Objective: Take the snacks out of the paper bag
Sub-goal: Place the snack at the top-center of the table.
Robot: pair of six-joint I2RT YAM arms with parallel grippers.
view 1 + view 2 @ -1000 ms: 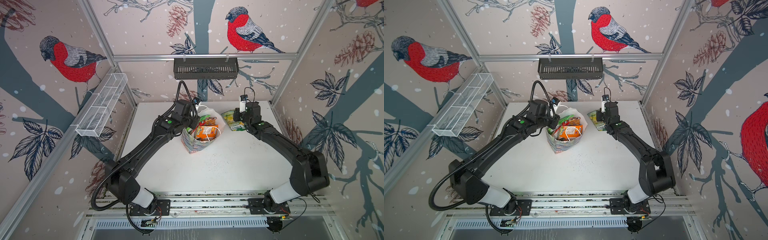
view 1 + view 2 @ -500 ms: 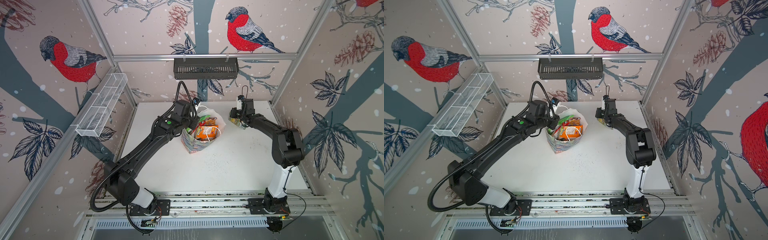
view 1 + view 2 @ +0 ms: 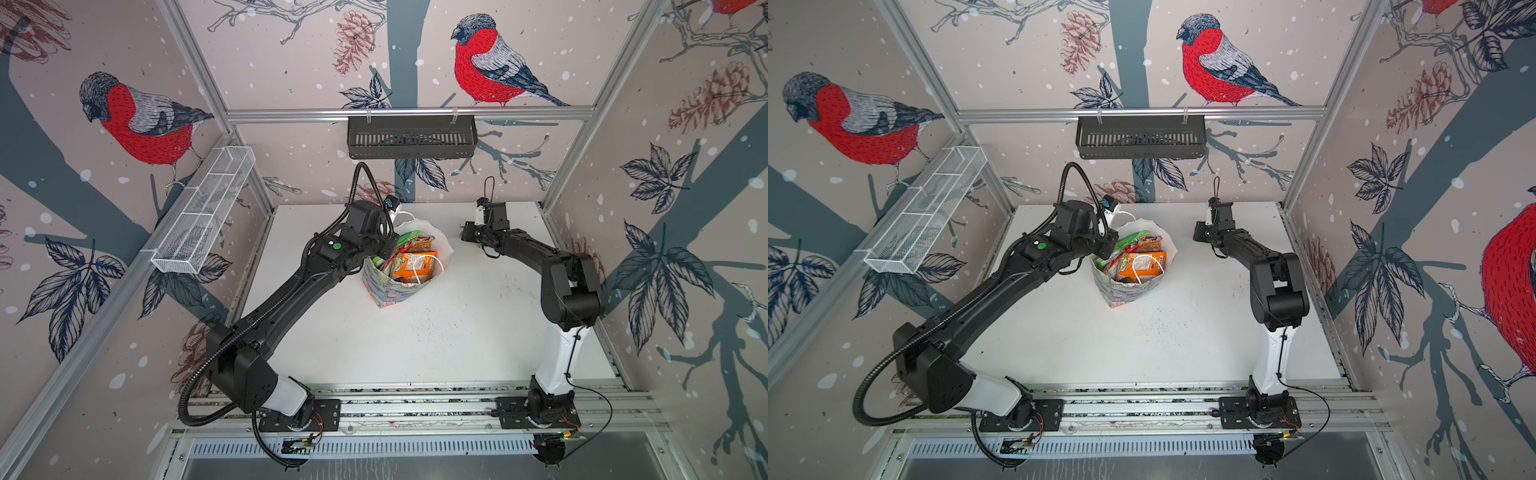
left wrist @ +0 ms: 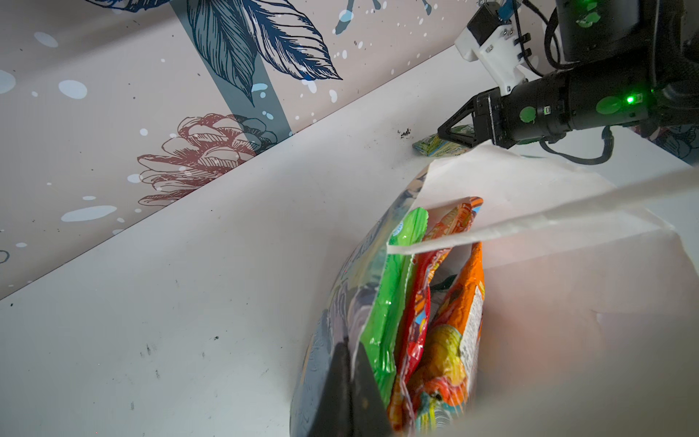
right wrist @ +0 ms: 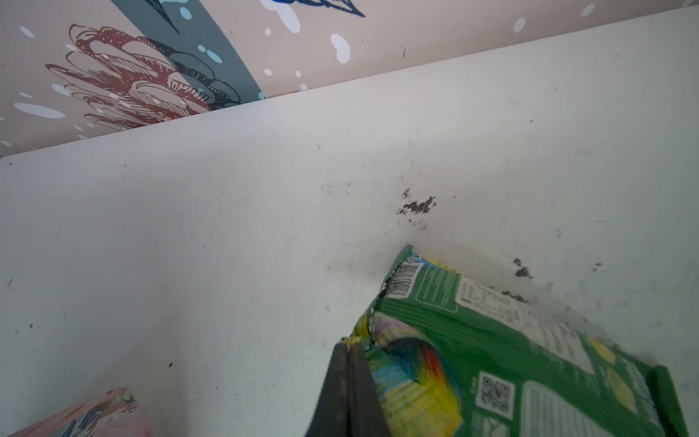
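Top view: paper bag (image 3: 405, 270) upright mid-table (image 3: 415, 340), snacks (image 3: 417, 262) poking out of it.

Left wrist: left gripper (image 4: 350, 378) pinched shut on the bag's wall (likely steadying it).

Right wrist: right gripper (image 5: 348, 359) clamped on a corner of the green-yellow packet (image 5: 510, 359), low at the table's far part, outside the bag.

Step looks like setting it down. Next: release, then reach into the bag's mouth.

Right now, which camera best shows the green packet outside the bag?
Right wrist view: the green packet is close up, barcode showing. Left wrist view catches an edge; in both top views the right arm hides it.
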